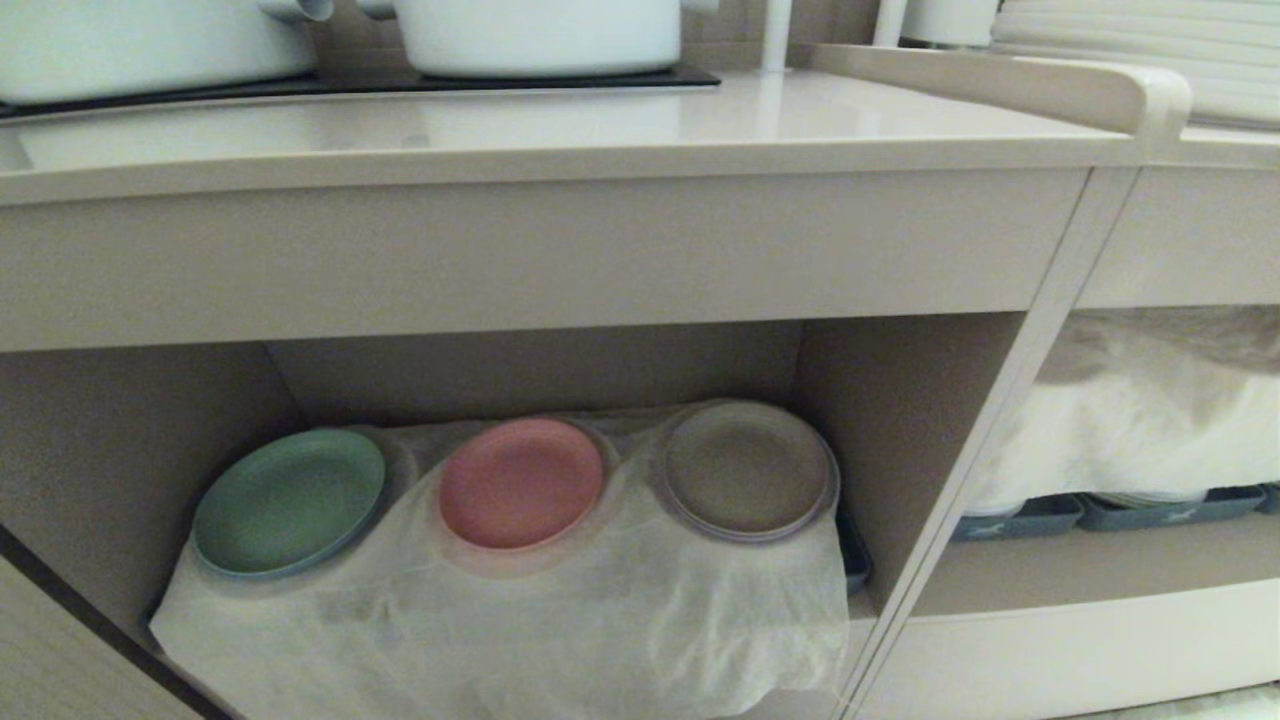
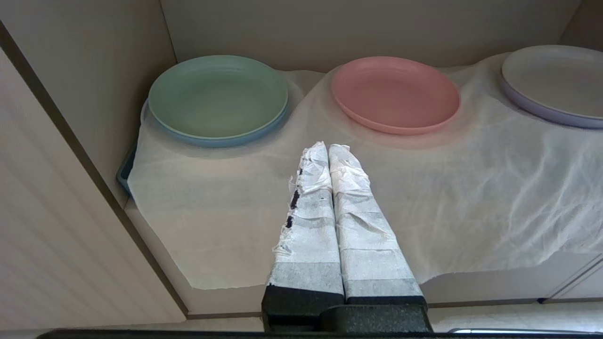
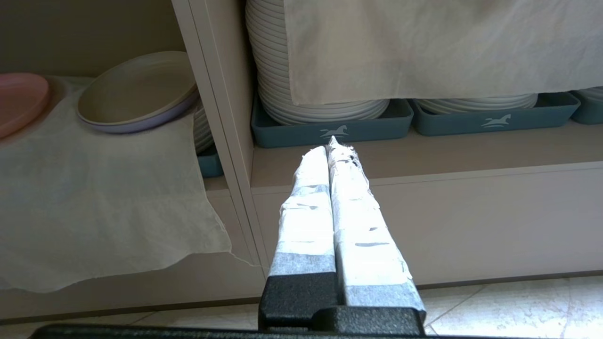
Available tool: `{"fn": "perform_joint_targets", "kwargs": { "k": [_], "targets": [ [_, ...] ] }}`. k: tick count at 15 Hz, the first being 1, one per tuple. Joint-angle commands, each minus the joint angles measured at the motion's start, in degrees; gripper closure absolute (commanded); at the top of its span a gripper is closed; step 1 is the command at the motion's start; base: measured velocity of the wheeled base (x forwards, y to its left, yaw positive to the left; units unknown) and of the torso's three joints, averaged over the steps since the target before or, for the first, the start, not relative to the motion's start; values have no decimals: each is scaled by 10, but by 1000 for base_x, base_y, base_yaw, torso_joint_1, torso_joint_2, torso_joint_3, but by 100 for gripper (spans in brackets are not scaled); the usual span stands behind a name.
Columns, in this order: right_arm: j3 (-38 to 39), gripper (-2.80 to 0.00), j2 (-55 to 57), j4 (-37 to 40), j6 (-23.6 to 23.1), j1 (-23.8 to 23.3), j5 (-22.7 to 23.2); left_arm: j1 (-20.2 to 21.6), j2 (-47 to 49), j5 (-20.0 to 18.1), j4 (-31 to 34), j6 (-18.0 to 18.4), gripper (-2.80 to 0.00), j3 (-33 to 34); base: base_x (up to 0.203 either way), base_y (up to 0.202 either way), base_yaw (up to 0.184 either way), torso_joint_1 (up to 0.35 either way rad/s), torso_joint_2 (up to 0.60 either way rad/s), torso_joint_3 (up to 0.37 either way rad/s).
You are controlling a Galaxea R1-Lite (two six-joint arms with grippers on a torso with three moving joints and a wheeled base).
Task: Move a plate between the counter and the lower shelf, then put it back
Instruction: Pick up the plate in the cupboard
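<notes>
Head view without either arm; pink plate (image 1: 520, 483) on the cloth-draped lower shelf (image 1: 130, 450), both hands (image 2: 328, 148) (image 3: 330, 148) pressed closed, empty.

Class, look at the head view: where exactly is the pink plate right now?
The pink plate sits on the white cloth in the lower shelf, middle of three, between the green plate and the brown-grey plate.

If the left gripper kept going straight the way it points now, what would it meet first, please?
Probably the wrinkled white cloth between the green plate and pink plate; the shut left gripper points into that gap, though depth is unclear.
</notes>
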Motion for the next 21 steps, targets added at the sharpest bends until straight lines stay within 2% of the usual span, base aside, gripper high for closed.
{"fn": "perform_joint_targets", "kwargs": {
  "k": [1, 14, 16, 18, 21],
  "targets": [
    [0, 0, 1, 0, 1, 0, 0, 0, 0, 0, 0, 0, 0, 0, 0, 0, 0, 0, 0, 0],
    [0, 0, 1, 0, 1, 0, 0, 0, 0, 0, -1, 5, 0, 0, 0, 0, 0, 0, 0, 0],
    [0, 0, 1, 0, 1, 0, 0, 0, 0, -3, -2, 29, 0, 0, 0, 0, 0, 0, 0, 0],
    [0, 0, 1, 0, 1, 0, 0, 0, 0, -9, -3, 70, 0, -1, 0, 0, 0, 0, 0, 0],
    [0, 0, 1, 0, 1, 0, 0, 0, 0, -11, -4, 70, 0, 0, 0, 0, 0, 0, 0, 0]
  ]
}}
